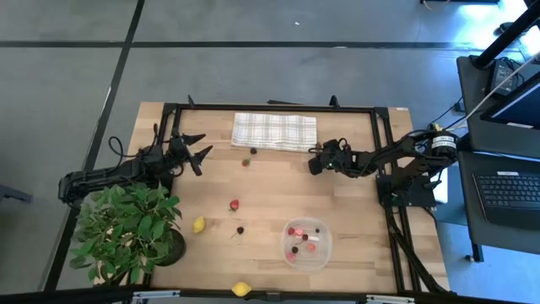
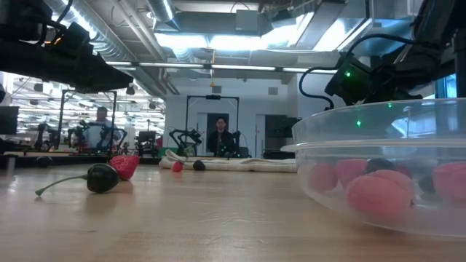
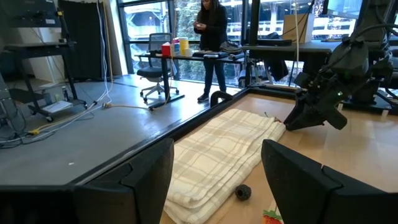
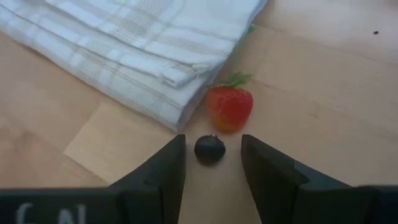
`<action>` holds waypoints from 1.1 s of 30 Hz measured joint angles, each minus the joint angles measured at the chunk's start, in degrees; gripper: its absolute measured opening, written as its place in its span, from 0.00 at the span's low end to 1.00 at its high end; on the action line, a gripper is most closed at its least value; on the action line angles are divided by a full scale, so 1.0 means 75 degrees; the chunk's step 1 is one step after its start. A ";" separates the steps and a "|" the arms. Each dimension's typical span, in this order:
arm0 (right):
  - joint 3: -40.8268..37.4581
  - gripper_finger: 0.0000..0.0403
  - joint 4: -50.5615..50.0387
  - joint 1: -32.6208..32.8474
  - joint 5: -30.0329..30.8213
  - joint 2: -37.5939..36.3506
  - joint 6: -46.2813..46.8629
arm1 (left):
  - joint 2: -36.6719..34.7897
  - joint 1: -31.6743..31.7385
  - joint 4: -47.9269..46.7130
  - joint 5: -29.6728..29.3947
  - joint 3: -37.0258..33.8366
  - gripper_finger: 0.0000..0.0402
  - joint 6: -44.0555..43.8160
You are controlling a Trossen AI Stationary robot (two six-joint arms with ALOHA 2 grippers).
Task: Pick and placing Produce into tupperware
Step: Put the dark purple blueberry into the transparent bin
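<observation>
The clear tupperware (image 1: pixel 306 242) stands on the table near its front edge and holds several red berries. Loose produce lies on the wood. A strawberry (image 4: pixel 230 107) and a dark berry (image 4: pixel 209 149) sit by the checked cloth (image 1: pixel 274 131). Another strawberry (image 1: pixel 234 204), a dark berry (image 1: pixel 240 230) and two lemons (image 1: pixel 199 225) (image 1: pixel 242 289) lie nearer the front. My right gripper (image 1: pixel 313 162) is open, tilted down, to the right of the cloth-side berries. In its wrist view the dark berry shows in the gap between the fingers. My left gripper (image 1: pixel 201 152) waits open at the left.
A leafy potted plant (image 1: pixel 126 232) stands at the front left corner, beside the left arm. The folded cloth lies along the far edge. A black frame rail (image 1: pixel 270 107) borders the table. People stand in the room beyond.
</observation>
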 joint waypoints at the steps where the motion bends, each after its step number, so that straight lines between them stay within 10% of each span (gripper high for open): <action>1: 0.0000 0.39 0.0003 0.0000 0.0000 0.0006 0.0000 | 0.0000 -0.0003 0.0000 0.0000 0.0003 0.59 0.0000; 33: 0.0070 0.16 -0.0087 0.0004 -0.0284 -0.0119 -0.0200 | 0.0000 0.0000 0.0000 -0.0003 0.0001 0.59 0.0007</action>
